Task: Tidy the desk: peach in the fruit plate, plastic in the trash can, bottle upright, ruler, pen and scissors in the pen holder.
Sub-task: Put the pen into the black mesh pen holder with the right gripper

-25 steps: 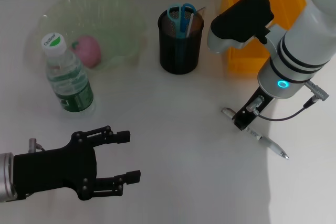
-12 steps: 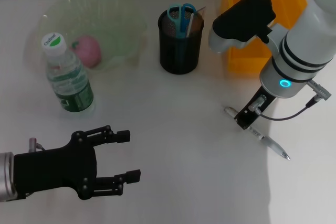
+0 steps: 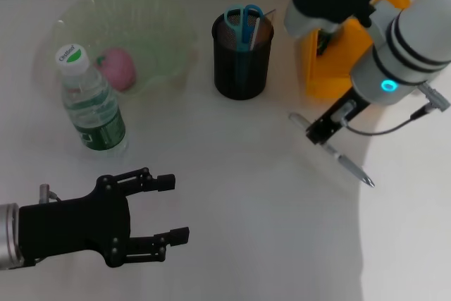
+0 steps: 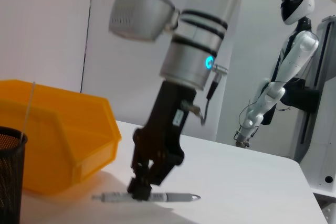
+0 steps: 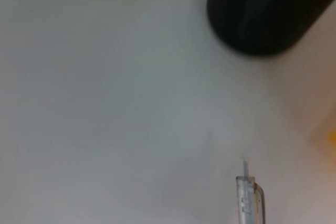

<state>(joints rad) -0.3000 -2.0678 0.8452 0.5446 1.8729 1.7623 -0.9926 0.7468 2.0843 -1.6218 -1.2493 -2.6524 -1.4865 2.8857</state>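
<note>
On the right side of the white tabletop (image 3: 232, 174), the right hand (image 3: 318, 132) is clenched on a silver pen (image 3: 345, 166) near its clip end. The pen's long axis runs diagonally, clip end toward the far left at the hand, writing tip toward the near right; in the left wrist view it hangs almost level, just above its shadow on the tabletop. An orange bin (image 3: 338, 47) stands just behind the right arm. Left of it the black mesh pen holder (image 3: 242, 58) holds blue-handled scissors (image 3: 243, 22). At the far left a pink peach (image 3: 116, 68) lies in the pale green fruit plate (image 3: 169, 33), and a water bottle (image 3: 90, 103) stands upright just in front of the plate. The left hand (image 3: 165, 209) hovers at the near left, fingers spread and released, holding nothing. Beyond the tabletop, the left wrist view shows a pale wall and a white humanoid robot (image 4: 283, 72) on a stand. Compared with a second ago, the right arm has risen and swung toward the far left, carrying the pen closer to the pen holder; the left hand is unchanged.
</note>
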